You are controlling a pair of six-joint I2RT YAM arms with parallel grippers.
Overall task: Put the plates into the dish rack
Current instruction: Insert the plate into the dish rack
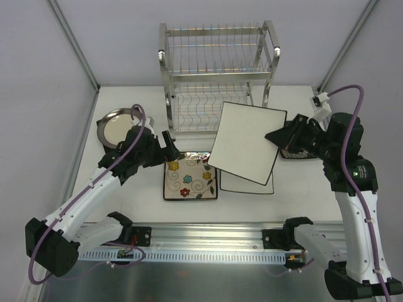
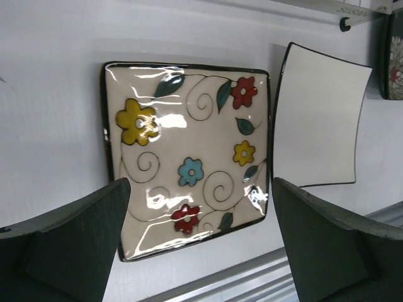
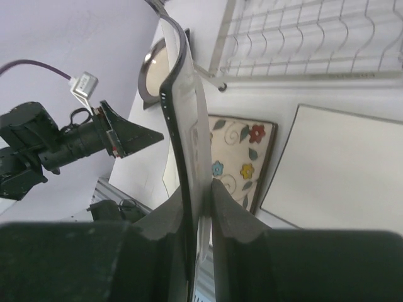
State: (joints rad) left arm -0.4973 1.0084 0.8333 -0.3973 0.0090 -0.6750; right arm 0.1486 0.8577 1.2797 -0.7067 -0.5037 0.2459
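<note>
Reading the top view as a clock face with 12 at the far wall, we see the two-tier chrome wire dish rack [image 1: 217, 69] standing at 12 o'clock on the white tabletop [image 1: 308, 189].

The right fingers [image 1: 278, 135] are clamped on the 3 o'clock edge of a plain white square plate [image 1: 245, 141] with a thin dark rim. This plate hangs tilted above the tabletop near its centre, its far corner just in front of the rack's lower tier. From the right wrist we look along the plate edge-on, its rim pinched between the two dark fingers [image 3: 236, 229].

Under the held plate, showing at its 6 o'clock side, a second white square plate [image 1: 242, 187] lies flat on the tabletop, mostly covered from above. Just beside it, toward 9 o'clock, lies the cream square plate [image 1: 189, 179] painted with colourful flowers and edged in a dark rim.

The left fingers [image 1: 169, 143] hover over that plate's far edge, spread wide apart. In the left wrist view the two fingers [image 2: 75, 239] frame the flowered plate from above.

A round dark-rimmed plate [image 1: 113, 126] sits at 10 o'clock on the tabletop, partly behind the left arm [image 1: 119, 170]. At 3 o'clock a dark flower-patterned plate [image 1: 295, 153] lies under the right fingers, and we see only a strip of it.
</note>
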